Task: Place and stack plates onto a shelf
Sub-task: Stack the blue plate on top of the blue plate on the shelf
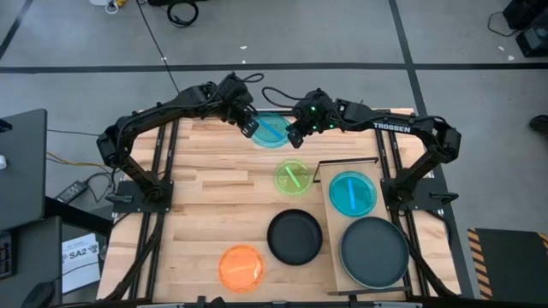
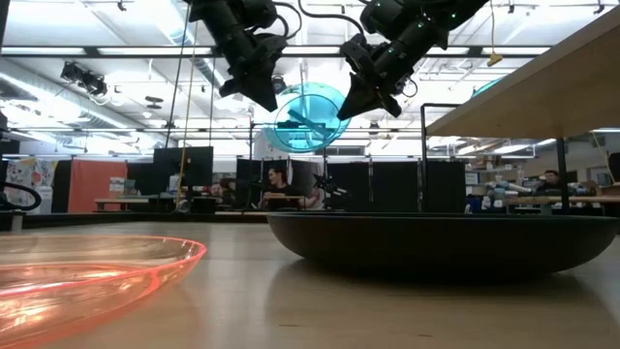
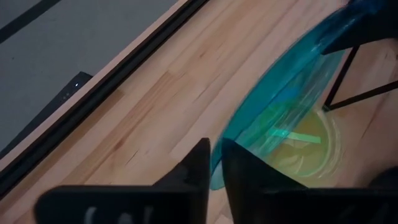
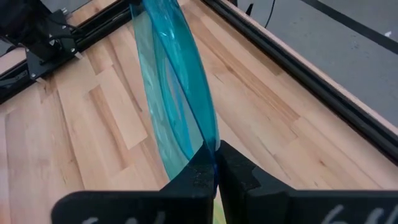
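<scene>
Six plates show from above: two cyan, one lime green, one orange and two black. The first cyan plate (image 1: 272, 131) is translucent, round and shallow, and it hangs in the air over the far edge of the table (image 1: 205, 184), tilted up on edge between the two hands. The right hand (image 4: 215, 163) pinches its rim, fingers pressed together on the thin blue edge. The left hand (image 3: 214, 165) sits at the opposite rim with a narrow gap between its fingers; the plate's edge lies in that gap, but whether the fingers touch it I cannot tell. In the low view the plate is lifted well clear of the table, a hand on each side.

The lime green plate (image 1: 293, 178) lies flat on the table just below the lifted one, translucent, with a bright streak across it. The orange plate (image 1: 241, 267) rests near the table's near edge, translucent too. The smaller black plate (image 1: 294, 237) is matte and sits between the orange one and the shelf.

The shelf (image 1: 336, 258) is a pale wood board on the right side of the table. It carries two plates side by side along its length: the second cyan plate (image 1: 352, 192) at the far end and the larger black plate (image 1: 374, 252) at the near end, close together.
</scene>
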